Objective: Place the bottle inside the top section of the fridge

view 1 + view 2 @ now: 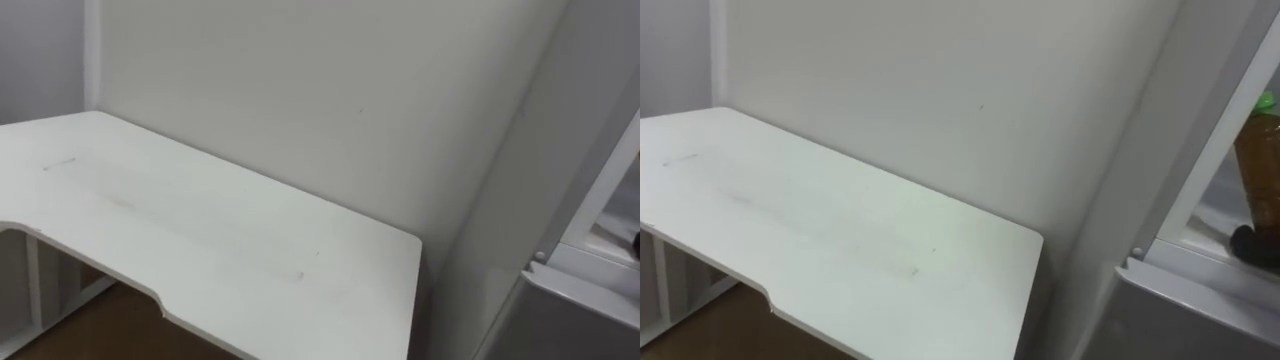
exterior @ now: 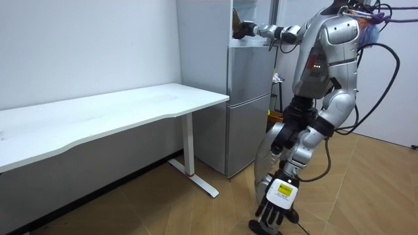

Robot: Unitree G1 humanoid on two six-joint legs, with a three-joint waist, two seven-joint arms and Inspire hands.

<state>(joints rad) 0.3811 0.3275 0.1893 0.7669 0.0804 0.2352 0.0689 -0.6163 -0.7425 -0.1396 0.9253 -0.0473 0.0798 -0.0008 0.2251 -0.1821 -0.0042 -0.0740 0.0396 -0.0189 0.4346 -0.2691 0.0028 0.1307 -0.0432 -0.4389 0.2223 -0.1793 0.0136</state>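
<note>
A clear plastic bottle of brown liquid with a green cap (image 1: 1262,165) is seen roughly upright inside the open upper compartment of the tall grey two-door fridge (image 2: 248,98), close to the compartment's front edge. The lower fridge door is closed.

Fridge (image 1: 1185,315) just right of table (image 1: 840,235)
</note>
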